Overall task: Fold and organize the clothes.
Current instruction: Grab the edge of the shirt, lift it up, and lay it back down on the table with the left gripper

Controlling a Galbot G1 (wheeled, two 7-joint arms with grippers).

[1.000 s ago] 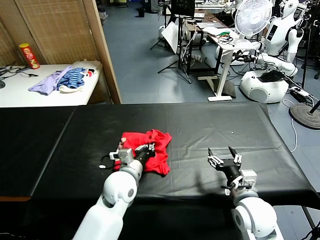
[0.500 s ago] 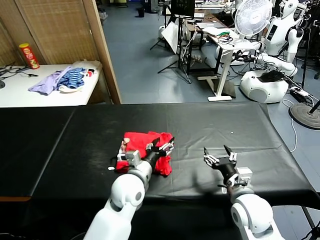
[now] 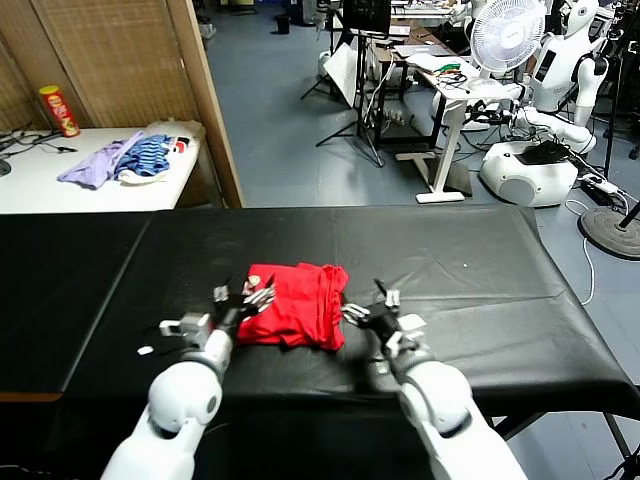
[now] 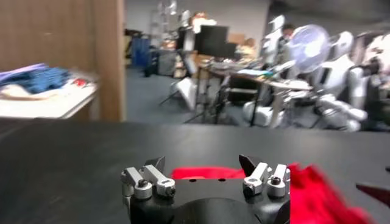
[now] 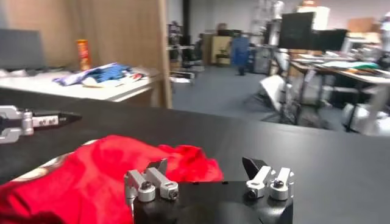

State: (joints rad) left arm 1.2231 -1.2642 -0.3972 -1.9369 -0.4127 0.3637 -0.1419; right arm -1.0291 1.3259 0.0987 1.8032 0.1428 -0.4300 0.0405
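Red T-shirt [image 3: 292, 317] lies bunched in a rumpled, roughly folded heap near the front middle of the black table [image 3: 470, 270]; no print or label legible on it. Left gripper [image 3: 243, 297] at the shirt's left edge, jaws spread, holding nothing. Right gripper [image 3: 370, 306] just beside the shirt's right edge, jaws likewise spread and empty. Far left, a white side table [image 3: 60, 190] carries a lilac and blue-striped clothes heap [image 3: 122, 160] and a red-and-yellow can [image 3: 58, 111], writing unreadable.

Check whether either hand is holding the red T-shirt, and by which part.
Nothing is held. The left hand and right hand are both open, flanking the bunched red T-shirt on the black table.
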